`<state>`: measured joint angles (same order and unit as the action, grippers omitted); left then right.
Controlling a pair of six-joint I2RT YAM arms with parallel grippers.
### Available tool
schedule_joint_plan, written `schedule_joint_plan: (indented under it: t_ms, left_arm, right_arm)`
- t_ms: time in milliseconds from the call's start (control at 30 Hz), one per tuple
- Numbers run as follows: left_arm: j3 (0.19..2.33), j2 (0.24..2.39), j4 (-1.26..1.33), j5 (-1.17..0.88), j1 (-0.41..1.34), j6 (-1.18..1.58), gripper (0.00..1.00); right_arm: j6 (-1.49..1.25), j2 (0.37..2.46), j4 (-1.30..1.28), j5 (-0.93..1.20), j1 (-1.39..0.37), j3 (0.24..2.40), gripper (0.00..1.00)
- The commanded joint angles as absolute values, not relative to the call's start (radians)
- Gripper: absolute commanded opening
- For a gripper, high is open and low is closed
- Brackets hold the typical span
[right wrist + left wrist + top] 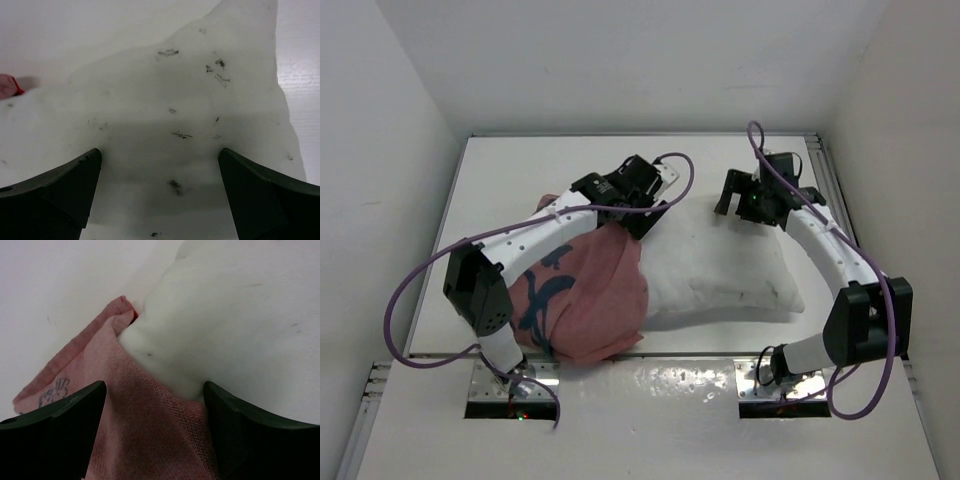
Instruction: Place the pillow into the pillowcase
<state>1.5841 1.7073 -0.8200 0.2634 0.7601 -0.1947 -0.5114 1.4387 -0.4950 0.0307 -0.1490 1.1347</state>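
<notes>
The white pillow lies across the middle of the table, its left part inside the pillowcase, which shows its pale pink reverse with dark blue marks. My left gripper is open at the pillowcase's far mouth edge. In the left wrist view the left gripper straddles pink pillowcase fabric where it meets the pillow. My right gripper is open above the pillow's far right part. In the right wrist view the right gripper has the smudged pillow between its spread fingers.
The white table is boxed in by white walls at the left, back and right. Purple cables loop over both arms. A bit of red pillowcase edge shows at the left of the right wrist view.
</notes>
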Motion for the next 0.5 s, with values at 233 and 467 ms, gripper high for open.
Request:
schedule_joint_plan:
  t_ms: [233, 467]
  left_arm:
    - [1.612, 1.733, -0.83, 0.221, 0.701, -0.185, 0.0]
    - [2.142, 1.879, -0.747, 0.058, 0.705, -0.322, 0.0]
  right_arm:
    - [-0.511, 1.428, -0.463, 0.257, -0.179, 0.924, 0.45]
    - [-0.566, 1.252, -0.13, 0.33, -0.388, 0.821, 0.0]
